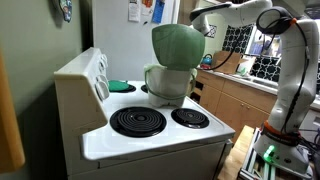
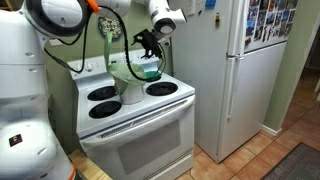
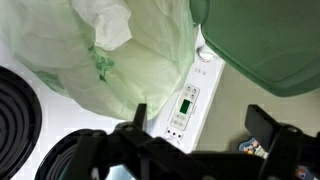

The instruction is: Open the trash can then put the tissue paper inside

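In an exterior view the trash can [image 1: 166, 88] is seen in the middle of the stove [image 1: 150, 135], its lid [image 1: 178, 45] tipped up and open. In an exterior view the gripper [image 2: 149, 42] is held just above the can. In the wrist view the fingers [image 3: 140, 118] are spread, nothing pinched, and white tissue paper [image 3: 108, 24] is seen, apparently already in the can's mouth. A careless retreat could knock the lid shut or tip the light can.

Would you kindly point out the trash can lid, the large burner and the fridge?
trash can lid [image 1: 178, 45]: exterior view, middle of the raised green dome.
large burner [image 1: 137, 121]: exterior view, centre of the coil.
fridge [image 2: 240, 100]: exterior view, lower door panel.
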